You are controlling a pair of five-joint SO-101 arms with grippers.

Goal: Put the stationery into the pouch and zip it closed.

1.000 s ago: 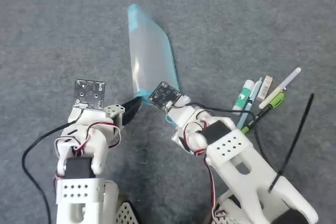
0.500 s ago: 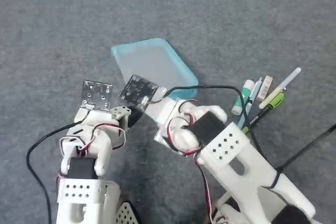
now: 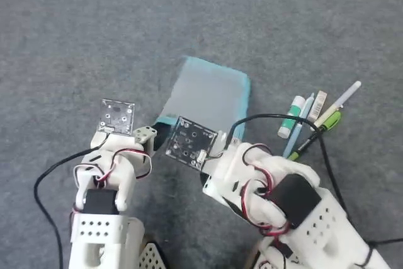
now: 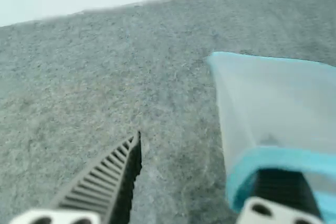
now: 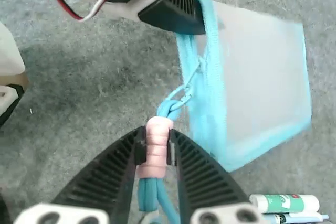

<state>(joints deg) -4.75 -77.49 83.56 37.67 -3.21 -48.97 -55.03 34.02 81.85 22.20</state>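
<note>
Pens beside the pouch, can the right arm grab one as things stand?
Probably not yet: the right pincer is shut on the pink zipper pull. The pens lie uncovered beside the pouch, so the way looks free once it lets go.

Pouch (image 3: pixel 211 96) on mat (image 3: pixel 75 42), stationery (image 3: pixel 312 118) to its right

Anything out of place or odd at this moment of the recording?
Yes. The right gripper is shut on the pink zip pull of the pouch, yet the stationery lies outside, beside the pouch, not packed. Zipping now looks premature.
</note>
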